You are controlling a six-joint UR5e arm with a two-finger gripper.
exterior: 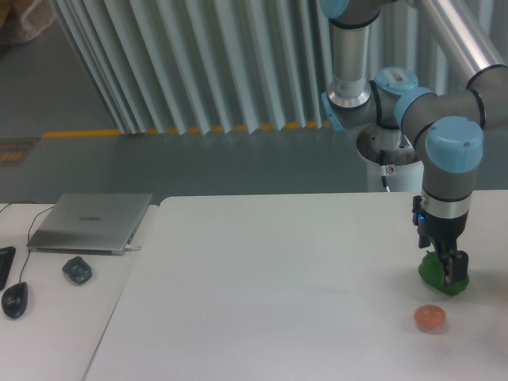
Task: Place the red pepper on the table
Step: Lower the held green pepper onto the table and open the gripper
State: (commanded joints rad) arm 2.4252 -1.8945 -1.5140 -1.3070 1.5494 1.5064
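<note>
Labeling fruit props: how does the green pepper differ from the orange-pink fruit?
The green pepper is dark green and bigger; the orange-pink fruit is pale and smaller. The end effector is well above the table, partly hiding the green pepper; the orange-pink fruit sits alone, fully visible. Both rest on the white table.

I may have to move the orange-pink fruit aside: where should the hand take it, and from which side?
Probably across its widest middle, from straight above. The orange-pink fruit is round and low, free on the table, with the green pepper crowding only its far side.
</note>
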